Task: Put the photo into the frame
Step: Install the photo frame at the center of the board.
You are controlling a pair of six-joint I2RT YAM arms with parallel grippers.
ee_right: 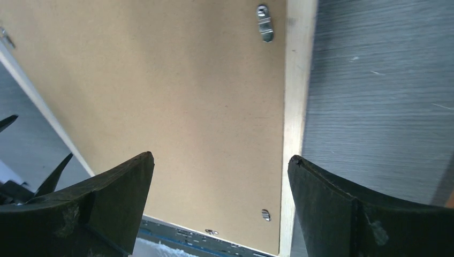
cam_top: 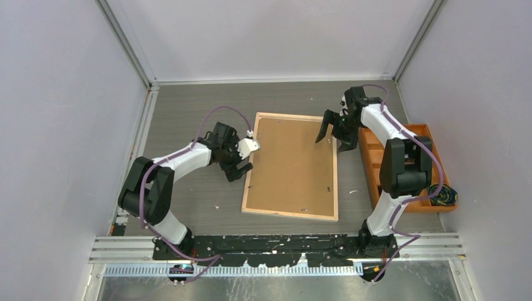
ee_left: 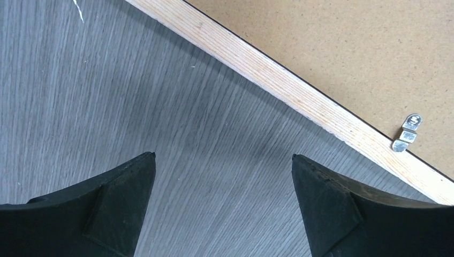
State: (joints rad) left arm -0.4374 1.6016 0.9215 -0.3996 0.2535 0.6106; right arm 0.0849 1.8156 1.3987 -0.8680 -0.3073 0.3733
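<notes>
Frame (cam_top: 334, 182) lies back-up mid surface (cam_top: 188, 106), light wood rails showing, brown backing board (cam_top: 292, 163) seated inside it. The photo is not in view in any picture; possibly under the board, can't tell.

Left hand (cam_top: 243, 164) hovers just beside the frame's left rail, fingers apart, holding nothing. Right hand (cam_top: 332, 139) hangs over the far right corner, also spread and empty. Orange compartment tray (cam_top: 376, 157) sits off to the right, apart from the frame.

Step in hand, my judgement: working the clips that hold the board. To do it well, bring one fingertip down beside a turn clip (ee_left: 408, 134), push it sideways along the board, keep pressure light so the frame doesn't skid, and steady the opposite rail with the other hand.

Top view gives the whole layout and both arms but the clips are mere specks. Left wrist shows one clip at the board edge by the rail (ee_left: 300, 96). Right wrist shows another clip (ee_right: 264, 24) lying along its rail (ee_right: 294, 107), plus small hardware lower down.
</notes>
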